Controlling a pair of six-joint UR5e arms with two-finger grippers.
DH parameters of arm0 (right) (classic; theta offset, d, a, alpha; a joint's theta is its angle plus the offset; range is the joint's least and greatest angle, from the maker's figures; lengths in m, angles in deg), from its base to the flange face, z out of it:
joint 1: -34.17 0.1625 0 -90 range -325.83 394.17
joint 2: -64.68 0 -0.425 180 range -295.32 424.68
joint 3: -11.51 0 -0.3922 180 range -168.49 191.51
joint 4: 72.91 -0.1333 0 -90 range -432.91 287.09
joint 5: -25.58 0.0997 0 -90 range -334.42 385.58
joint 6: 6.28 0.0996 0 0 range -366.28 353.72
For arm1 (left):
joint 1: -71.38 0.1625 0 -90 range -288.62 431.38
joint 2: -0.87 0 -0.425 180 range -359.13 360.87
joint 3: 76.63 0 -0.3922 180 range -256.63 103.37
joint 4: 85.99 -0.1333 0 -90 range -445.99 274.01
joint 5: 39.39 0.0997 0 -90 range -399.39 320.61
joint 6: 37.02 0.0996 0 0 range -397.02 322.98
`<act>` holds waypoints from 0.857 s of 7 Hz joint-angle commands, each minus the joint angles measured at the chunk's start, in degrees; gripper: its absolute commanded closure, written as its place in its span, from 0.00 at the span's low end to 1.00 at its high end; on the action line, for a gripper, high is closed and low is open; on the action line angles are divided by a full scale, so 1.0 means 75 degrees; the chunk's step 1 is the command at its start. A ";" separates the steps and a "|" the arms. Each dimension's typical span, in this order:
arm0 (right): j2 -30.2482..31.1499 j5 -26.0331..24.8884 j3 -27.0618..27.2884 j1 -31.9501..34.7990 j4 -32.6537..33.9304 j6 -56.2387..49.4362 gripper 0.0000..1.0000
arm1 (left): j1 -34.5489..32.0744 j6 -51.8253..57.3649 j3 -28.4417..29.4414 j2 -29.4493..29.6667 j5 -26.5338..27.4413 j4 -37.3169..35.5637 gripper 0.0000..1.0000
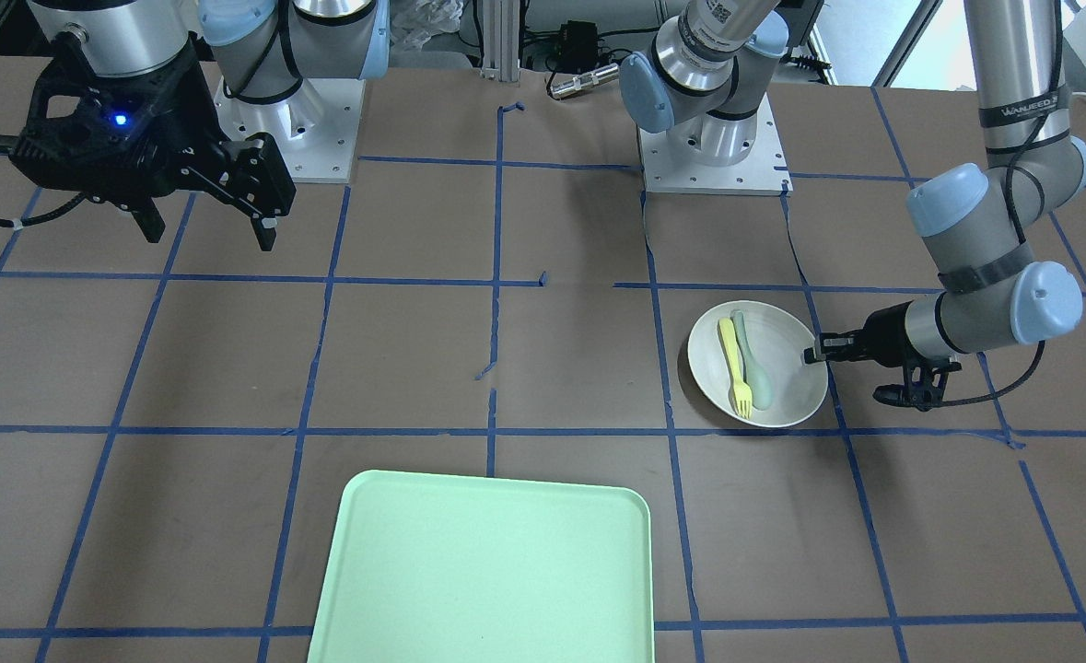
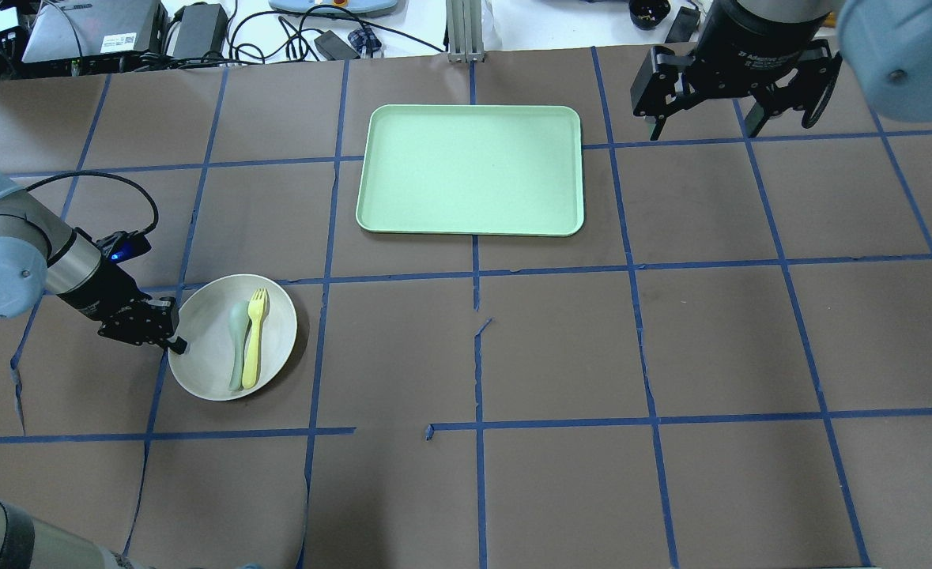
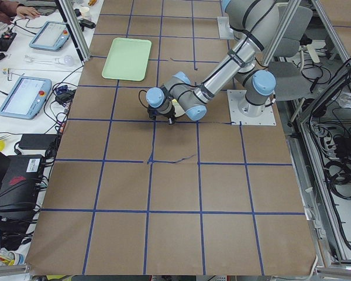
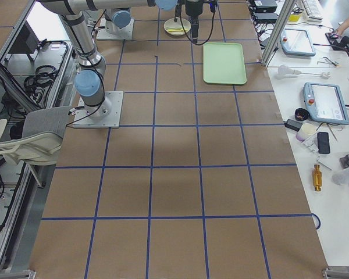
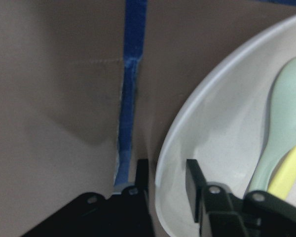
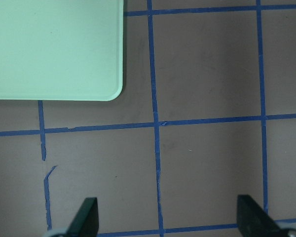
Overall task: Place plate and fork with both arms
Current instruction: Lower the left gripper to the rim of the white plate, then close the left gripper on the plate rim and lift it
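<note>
Overhead view, and the plate (image 2: 276, 328) sits flat on the brown table (image 2: 671, 340), down at about 8 o'clock from the middle of the grid. Two pieces of cutlery lie side by side in it, touching along their handles. The pale yellow fork (image 2: 253, 348) has its tines pointing to 12 o'clock, and the grey-green spoon (image 2: 238, 340) is right against its 9 o'clock side.

The left gripper (image 2: 169, 338) is in low at the plate's 9 o'clock edge, arm stretched out close above the table. The wrist camera gives the close look: one finger (image 5: 142, 174) is outside the rim over the table, the other is inside over the plate's slope, and the rim runs up between them. The jaws are only narrowly parted, with a thin strip of table showing between the outer finger and the rim. So they straddle the plate and are not clamped on it.

The mint-green tray (image 2: 469, 170) lies at roughly 2 o'clock from the plate, well apart from it.

The right gripper (image 2: 704, 130) hangs above the table at the tray's 3 o'clock side. Its wrist camera looks straight down on blue tape lines and one tray corner. Its jaws are spread wide, with nothing between them and nothing held
</note>
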 commanded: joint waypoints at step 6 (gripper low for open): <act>0.0000 -0.0007 0.0000 0.0001 0.0000 0.0000 0.00 | -0.0017 -0.0296 0.1844 0.0079 -0.0869 0.1992 1.00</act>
